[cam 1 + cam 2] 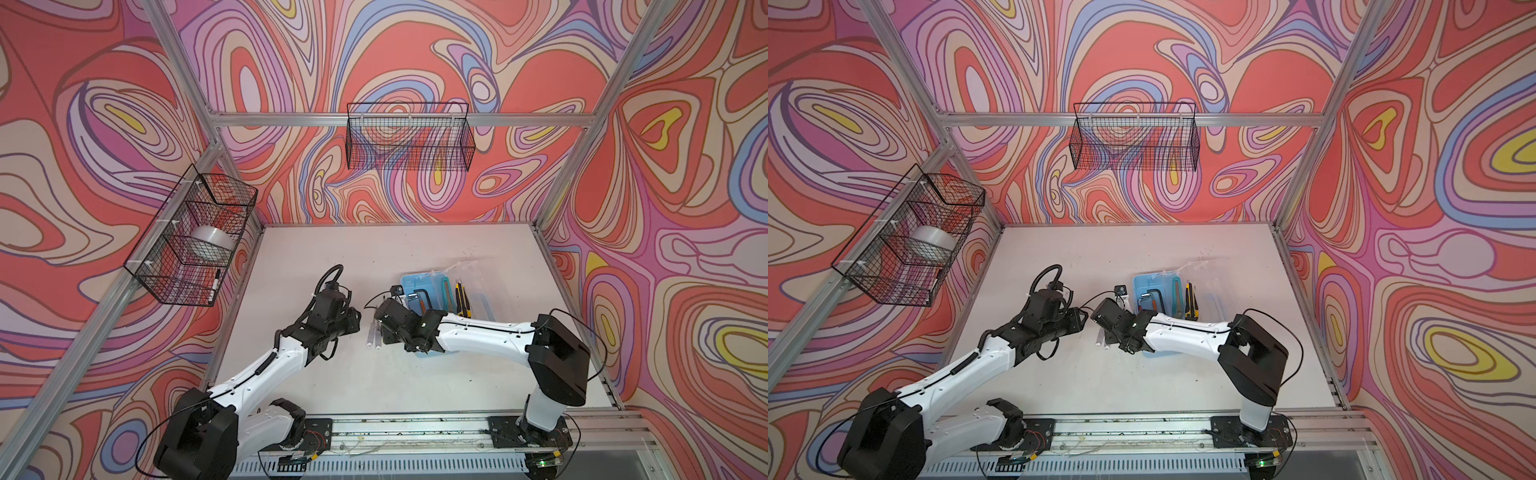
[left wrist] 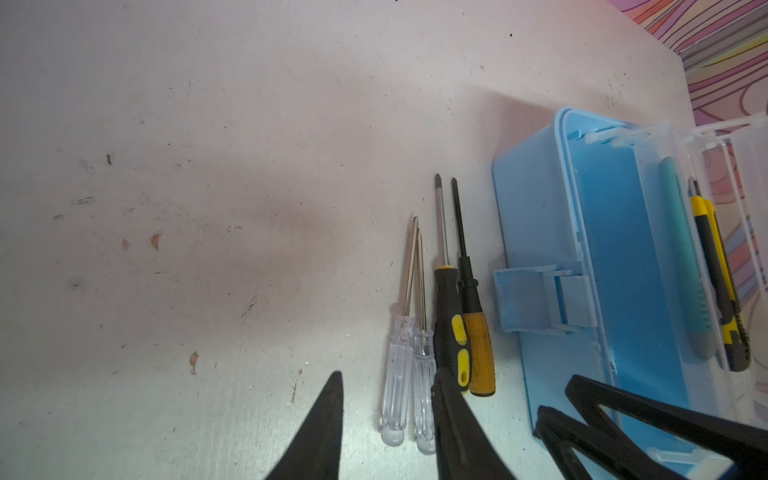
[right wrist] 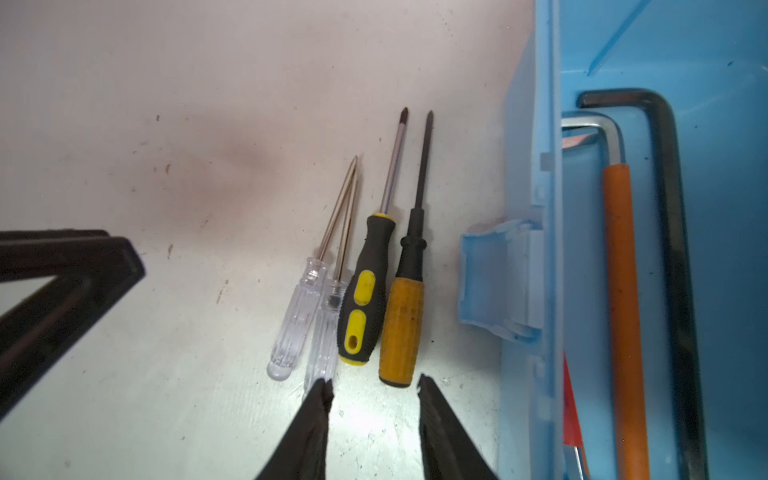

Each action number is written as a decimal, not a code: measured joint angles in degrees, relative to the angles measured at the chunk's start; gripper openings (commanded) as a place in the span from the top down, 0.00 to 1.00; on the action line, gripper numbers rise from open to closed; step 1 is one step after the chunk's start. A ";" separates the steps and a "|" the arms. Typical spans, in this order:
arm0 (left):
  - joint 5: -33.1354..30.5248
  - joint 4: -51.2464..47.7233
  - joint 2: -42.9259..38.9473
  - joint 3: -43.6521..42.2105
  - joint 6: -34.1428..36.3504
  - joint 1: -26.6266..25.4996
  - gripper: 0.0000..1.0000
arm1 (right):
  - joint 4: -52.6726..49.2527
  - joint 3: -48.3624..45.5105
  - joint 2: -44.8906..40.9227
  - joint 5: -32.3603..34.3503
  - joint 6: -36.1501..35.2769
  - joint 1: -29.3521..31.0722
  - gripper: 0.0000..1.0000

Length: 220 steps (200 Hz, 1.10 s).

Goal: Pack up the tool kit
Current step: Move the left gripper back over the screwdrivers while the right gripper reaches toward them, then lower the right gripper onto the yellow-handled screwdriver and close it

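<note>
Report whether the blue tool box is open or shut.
Open. The tool box has its clear lid swung back beside it, and the hex keys and orange stick lie exposed inside.

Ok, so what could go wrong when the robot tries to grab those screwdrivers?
1. The four screwdrivers lie touching side by side, so the right hand could pinch two at once or knock a neighbour rolling.
2. The left hand hovers at the same handle ends; both top views show the hands nearly meeting, so they might bump.
3. The tool kit sits right beside the row, and a swing could snag its latch.
</note>
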 measured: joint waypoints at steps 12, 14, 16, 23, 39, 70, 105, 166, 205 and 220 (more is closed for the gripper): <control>0.31 0.46 0.15 0.00 -0.02 0.04 0.65 | -0.13 0.46 1.11 0.11 0.31 0.00 0.66; 0.35 0.50 0.17 0.00 -0.02 0.04 0.65 | -0.17 0.50 1.22 0.13 0.35 0.00 0.66; 0.37 0.52 0.17 0.00 -0.02 0.04 0.65 | -0.20 0.57 1.40 0.15 0.37 0.00 0.67; 0.52 0.70 0.26 0.00 -0.02 0.04 0.65 | -0.22 0.68 1.81 0.17 0.50 0.00 0.71; 0.79 1.31 0.66 -0.02 -0.02 0.04 0.65 | -0.50 1.09 2.82 0.37 0.81 0.00 0.73; 0.76 2.51 1.60 -0.96 0.00 0.04 0.66 | -1.07 1.79 4.76 0.76 1.75 -0.35 0.72; 0.66 3.06 2.34 -2.29 0.02 0.07 0.66 | -2.01 2.36 6.80 0.92 2.21 -1.11 0.71; -0.09 4.83 4.50 -2.62 0.44 0.15 0.67 | -1.51 3.43 8.83 0.26 2.27 -1.62 0.69; -0.04 5.62 5.22 -2.62 0.46 0.26 0.67 | -0.76 3.78 10.10 -1.01 2.25 -2.29 0.69; 0.04 5.70 5.53 -2.62 0.46 0.44 0.68 | -0.74 4.04 10.32 -1.29 2.25 -2.60 0.69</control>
